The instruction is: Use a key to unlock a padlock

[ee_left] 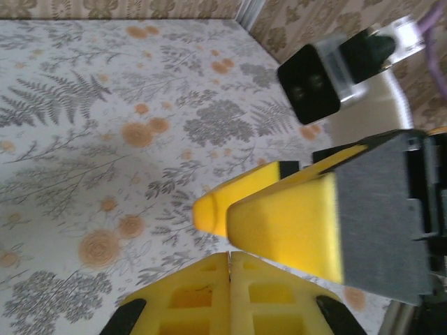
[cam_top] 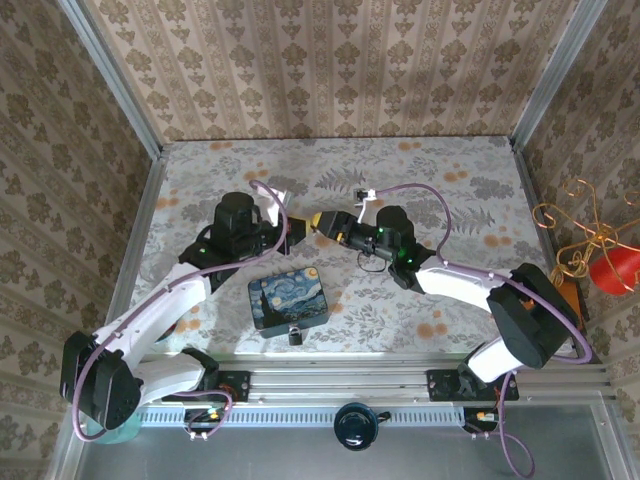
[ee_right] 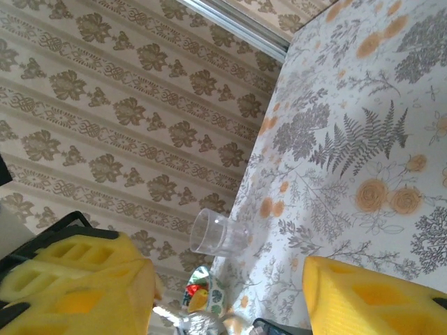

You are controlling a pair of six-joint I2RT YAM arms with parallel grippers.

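The padlock, tiny and dark with a silvery shackle, lies on the table against the front edge of the blue painted tin. Both grippers meet in the air behind the tin. My left gripper is shut, its yellow fingers pressed together. A thin dark sliver in their seam looks like the key. My right gripper is open, with its yellow fingers just ahead of the left fingertips. Nothing lies between its pads.
A clear plastic cup stands upright near the left edge of the table. A curly gold wire stand and a red object stand beyond the right edge of the table. Patterned walls close in three sides of the table.
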